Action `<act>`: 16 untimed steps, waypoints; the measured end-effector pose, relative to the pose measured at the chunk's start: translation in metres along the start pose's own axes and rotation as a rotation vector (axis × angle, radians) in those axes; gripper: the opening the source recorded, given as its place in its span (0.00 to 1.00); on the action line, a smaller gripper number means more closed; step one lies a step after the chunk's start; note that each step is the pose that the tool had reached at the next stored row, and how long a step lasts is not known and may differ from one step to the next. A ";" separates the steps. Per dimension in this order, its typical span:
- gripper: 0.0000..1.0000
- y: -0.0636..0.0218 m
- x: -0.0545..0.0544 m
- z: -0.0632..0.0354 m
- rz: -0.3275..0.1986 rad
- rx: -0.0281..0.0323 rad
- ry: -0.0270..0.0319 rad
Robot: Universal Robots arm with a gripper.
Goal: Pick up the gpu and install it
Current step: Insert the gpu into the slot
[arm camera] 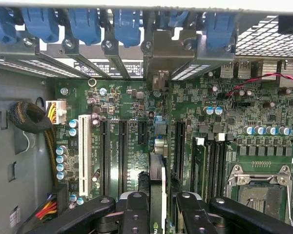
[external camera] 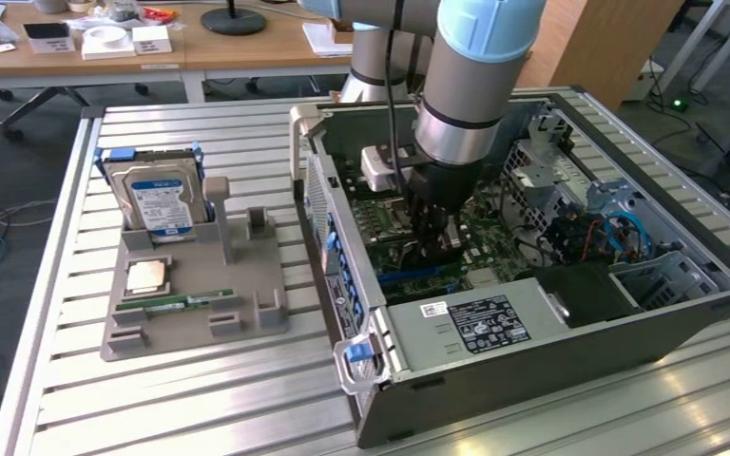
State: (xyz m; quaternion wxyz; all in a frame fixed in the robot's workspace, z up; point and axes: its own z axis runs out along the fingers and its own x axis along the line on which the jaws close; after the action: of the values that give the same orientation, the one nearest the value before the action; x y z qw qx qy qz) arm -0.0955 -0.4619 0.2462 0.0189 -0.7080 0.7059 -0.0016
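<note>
One arm reaches into the open computer case (external camera: 619, 318) on the counter (external camera: 213, 408) in the exterior view, its pincer (external camera: 432, 233) low over the motherboard (external camera: 380, 211). In the wrist view, the pincer (arm camera: 161, 214) grips the gpu (arm camera: 156, 178) edge-on. The card's long axis runs straight ahead toward the blue rear latches (arm camera: 127, 24), between the black slots (arm camera: 123, 151).

No wording can be read. The blue-and-white label (external camera: 160, 203) on the hard drive (external camera: 149, 172) and the black label (external camera: 489, 324) on the power supply (external camera: 532, 302) carry print too small to make out, as is the circuit board (arm camera: 132, 100)'s white lettering.
</note>
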 end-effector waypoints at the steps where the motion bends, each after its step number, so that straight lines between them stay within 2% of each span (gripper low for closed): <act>1: 0.26 0.0001 0.000 0.0004 0.000 -0.0001 -0.0001; 16: 0.26 0.0002 0.000 0.0000 0.000 0.0001 0.0010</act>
State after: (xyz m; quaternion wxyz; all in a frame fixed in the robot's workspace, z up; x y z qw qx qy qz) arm -0.0958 -0.4620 0.2462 0.0186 -0.7081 0.7059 -0.0020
